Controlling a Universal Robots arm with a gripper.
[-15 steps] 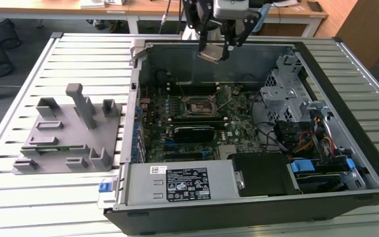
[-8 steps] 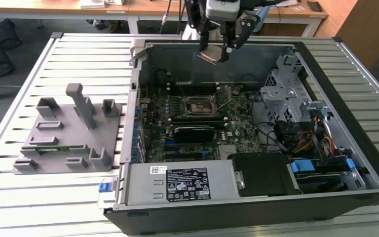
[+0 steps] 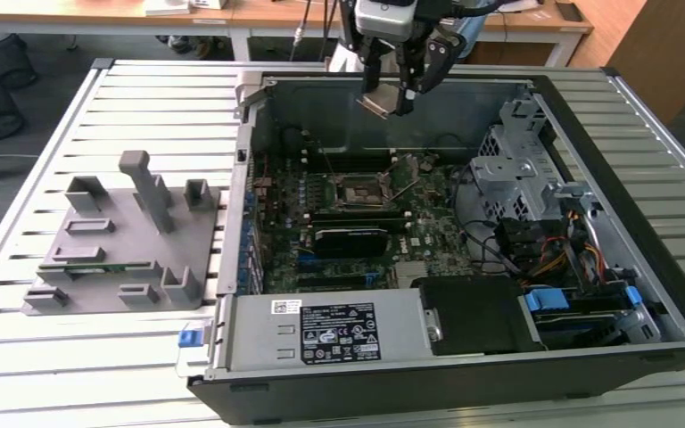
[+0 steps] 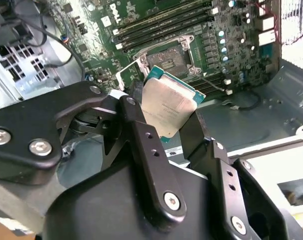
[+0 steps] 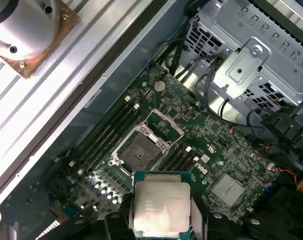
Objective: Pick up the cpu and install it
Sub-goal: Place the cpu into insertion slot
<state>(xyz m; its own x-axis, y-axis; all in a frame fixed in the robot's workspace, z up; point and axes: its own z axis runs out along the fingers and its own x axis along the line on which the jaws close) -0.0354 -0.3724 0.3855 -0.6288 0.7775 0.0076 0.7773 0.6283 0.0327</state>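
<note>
Fingers of the gripper clench the cpu by two opposite edges, probably to keep its metal top and underside untouched, holding it in the air well above the bare open socket on the motherboard that lies flat inside the open computer case

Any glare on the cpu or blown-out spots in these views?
Second wrist view: the cpu, clamped in the gripper, glares pale on top; the slatted table past the case wall is blown white. First wrist view: its top is bright but even. Exterior view: flat light, case shaded inside.
</note>
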